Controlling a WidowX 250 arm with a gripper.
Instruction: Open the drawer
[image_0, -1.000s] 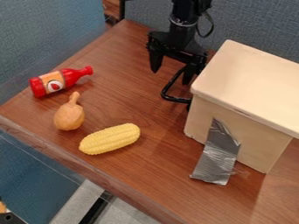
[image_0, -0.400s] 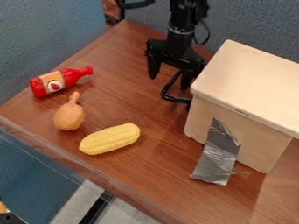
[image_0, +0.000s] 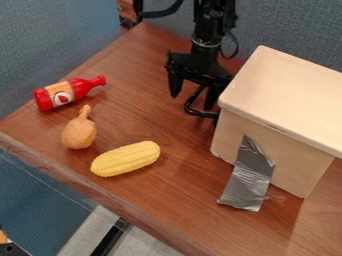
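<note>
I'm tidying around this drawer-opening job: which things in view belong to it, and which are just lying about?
Part of the job:
pale box
black handle at its side
open gripper, near the handle

Just lying about:
red bottle
brown drumstick
yellow corn

From my station I see the bench (image_0: 157, 195), brown wood with streaky grain and a thicker front edge, with a blue-grey, fabric-like partition (image_0: 57, 42) along its left side and a matching partition (image_0: 287, 25) behind it. Below the bench's front edge I make out a blue surface (image_0: 40, 192) and a pale grey strip (image_0: 87, 230) beside a black band (image_0: 110, 240). Soft light lies paler on the bench's lower right.
</note>
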